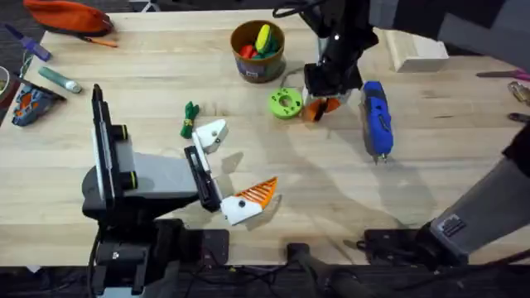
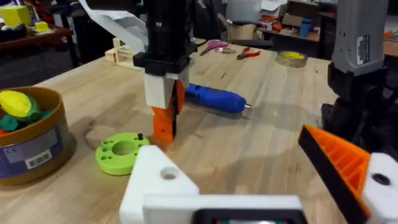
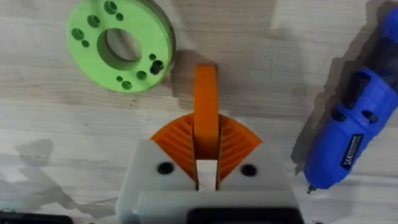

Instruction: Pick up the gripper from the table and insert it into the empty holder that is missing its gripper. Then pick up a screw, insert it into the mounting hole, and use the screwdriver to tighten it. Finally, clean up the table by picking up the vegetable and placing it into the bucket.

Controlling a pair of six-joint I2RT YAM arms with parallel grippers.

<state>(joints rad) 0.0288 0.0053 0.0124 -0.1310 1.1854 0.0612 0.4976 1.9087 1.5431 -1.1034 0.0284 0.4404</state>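
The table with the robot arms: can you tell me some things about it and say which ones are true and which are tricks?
1. The right gripper is shut on the orange gripper. True.
2. The blue screwdriver is inside the bucket. False: it lies on the table beside the right arm.
3. The vegetable lies on the table near the holder. True.
4. The green ring disc is stacked on the white box. False: it lies flat on the table next to the orange gripper.
5. The left gripper is holding the vegetable. False: it is open and holds nothing.
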